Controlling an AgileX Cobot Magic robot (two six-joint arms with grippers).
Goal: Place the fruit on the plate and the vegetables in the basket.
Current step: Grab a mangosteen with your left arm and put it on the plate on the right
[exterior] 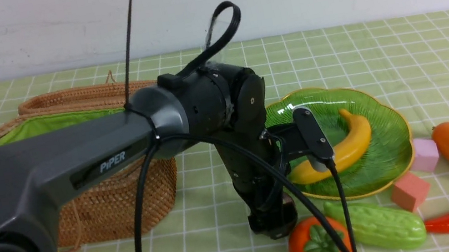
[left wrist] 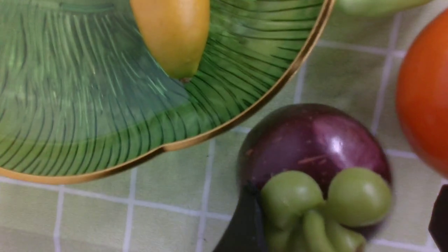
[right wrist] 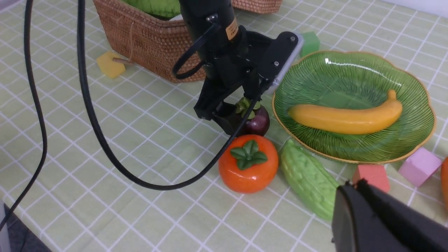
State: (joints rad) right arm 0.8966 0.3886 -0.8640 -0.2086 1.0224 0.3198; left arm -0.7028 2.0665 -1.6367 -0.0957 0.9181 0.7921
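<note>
left jaws spread wide astride the mangosteen; right jaws clenched. light, hard, glossy, likely slippery: pinch across its round middle.

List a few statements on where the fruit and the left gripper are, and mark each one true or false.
1. The banana lies on the plate. True.
2. The mangosteen is on the plate. False: it sits on the tablecloth, just outside the rim.
3. The left gripper is open, with a finger on either side of the mangosteen. True.
4. The persimmon is in the basket. False: it stands on the tablecloth beside the gourd.
</note>
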